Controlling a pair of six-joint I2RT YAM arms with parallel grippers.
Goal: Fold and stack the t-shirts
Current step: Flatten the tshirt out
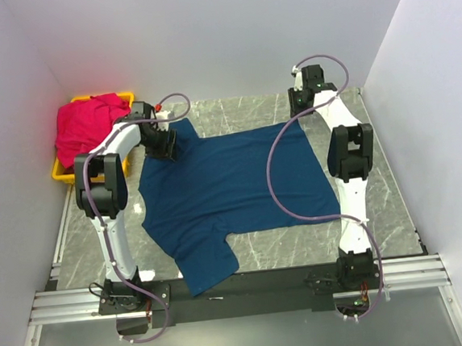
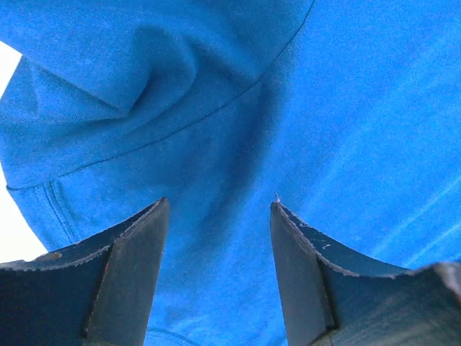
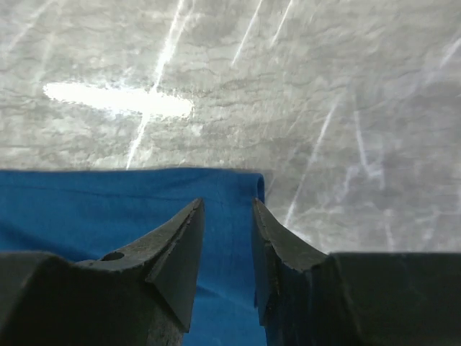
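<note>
The navy blue t-shirt (image 1: 232, 189) lies spread flat on the marble table, one sleeve hanging over the near edge. My left gripper (image 1: 164, 150) hovers over its far left shoulder. In the left wrist view that gripper (image 2: 220, 205) is open, with wrinkled blue cloth (image 2: 216, 108) and a seam below and nothing between the fingers. My right gripper (image 1: 301, 112) is at the shirt's far right corner. Its jaws (image 3: 227, 205) stand a little apart, just above the hem corner (image 3: 245, 184), gripping nothing. The red-pink t-shirt (image 1: 88, 125) is bunched in the bin.
A yellow plastic bin (image 1: 63, 173) sits at the far left against the wall. Bare marble table (image 1: 377, 176) shows to the right of the shirt and beyond it (image 3: 288, 86). White walls close in on three sides.
</note>
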